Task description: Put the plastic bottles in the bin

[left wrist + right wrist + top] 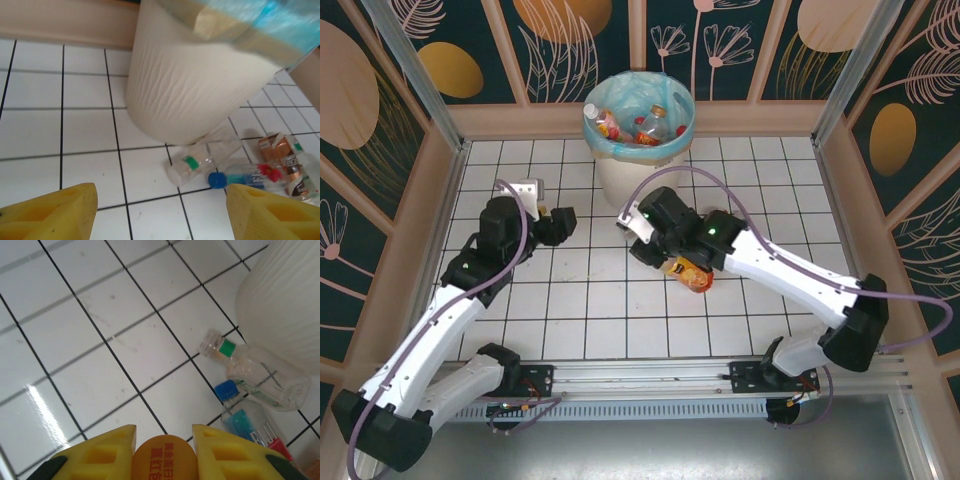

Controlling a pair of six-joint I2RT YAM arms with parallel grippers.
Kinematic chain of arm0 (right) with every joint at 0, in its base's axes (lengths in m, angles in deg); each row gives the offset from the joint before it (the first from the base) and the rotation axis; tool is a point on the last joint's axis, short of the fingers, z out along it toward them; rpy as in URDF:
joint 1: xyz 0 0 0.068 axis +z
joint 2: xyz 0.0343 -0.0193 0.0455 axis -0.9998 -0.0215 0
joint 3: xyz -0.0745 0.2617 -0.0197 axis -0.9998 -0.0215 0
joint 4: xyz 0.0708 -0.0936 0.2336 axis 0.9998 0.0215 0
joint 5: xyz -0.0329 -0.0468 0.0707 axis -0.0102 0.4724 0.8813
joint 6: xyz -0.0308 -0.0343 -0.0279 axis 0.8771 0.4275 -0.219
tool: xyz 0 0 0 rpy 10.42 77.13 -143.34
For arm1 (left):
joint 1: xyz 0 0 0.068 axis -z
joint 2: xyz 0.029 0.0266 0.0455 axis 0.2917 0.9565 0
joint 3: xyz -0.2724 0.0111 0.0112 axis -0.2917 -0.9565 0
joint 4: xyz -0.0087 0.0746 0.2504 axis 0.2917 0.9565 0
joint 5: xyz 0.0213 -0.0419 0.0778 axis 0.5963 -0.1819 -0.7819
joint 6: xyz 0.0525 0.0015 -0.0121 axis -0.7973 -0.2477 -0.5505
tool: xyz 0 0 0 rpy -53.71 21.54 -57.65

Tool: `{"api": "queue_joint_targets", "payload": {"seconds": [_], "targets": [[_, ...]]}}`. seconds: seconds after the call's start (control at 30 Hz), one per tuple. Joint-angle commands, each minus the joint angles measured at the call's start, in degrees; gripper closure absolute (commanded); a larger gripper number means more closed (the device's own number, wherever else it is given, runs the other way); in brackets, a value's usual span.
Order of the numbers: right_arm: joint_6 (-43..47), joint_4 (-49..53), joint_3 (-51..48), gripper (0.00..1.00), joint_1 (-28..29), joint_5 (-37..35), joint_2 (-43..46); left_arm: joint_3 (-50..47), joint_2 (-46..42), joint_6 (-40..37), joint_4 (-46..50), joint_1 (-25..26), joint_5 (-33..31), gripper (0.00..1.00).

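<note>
right gripper (163, 436) clamped on orange bottle (163, 462), cap end up between the jaws. left gripper (161, 190) wide, empty. bin (190, 90) dead ahead of it; clear bottle (192, 167) and blue-capped bottle (240, 178) lying ahead-right at the bin's foot.

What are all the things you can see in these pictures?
Bin: one, off-white with a blue bag, far middle of table.
Bottles in bin: several, mostly red-labelled.
Bottles lying beside bin: at least three, clear, one blue-capped, one brown-labelled.
Orange bottle: one, in right hand.
Table: one, white tiles.
Left hand: yellow fingers, open, empty.
Right hand: yellow fingers, shut on orange bottle.
</note>
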Motion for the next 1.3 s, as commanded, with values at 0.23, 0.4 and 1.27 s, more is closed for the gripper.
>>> {"api": "queue_joint_targets", "payload": {"seconds": [0.23,0.4,1.27], "targets": [[-7.6,-0.6,16.2,0.86,-0.6,2.1,6.5,14.0,4.0,-1.8,-3.1,0.2,0.7,0.31],[-5.1,-4.3,26.0,0.87,-1.6,-0.6,4.9,15.5,5.5,2.2,-8.8,0.2,0.9,0.32],[3.9,-31.8,51.6,1.00,-21.2,-5.9,-32.2,13.8,8.0,7.0,-12.3,0.2,2.0,0.33]]}}
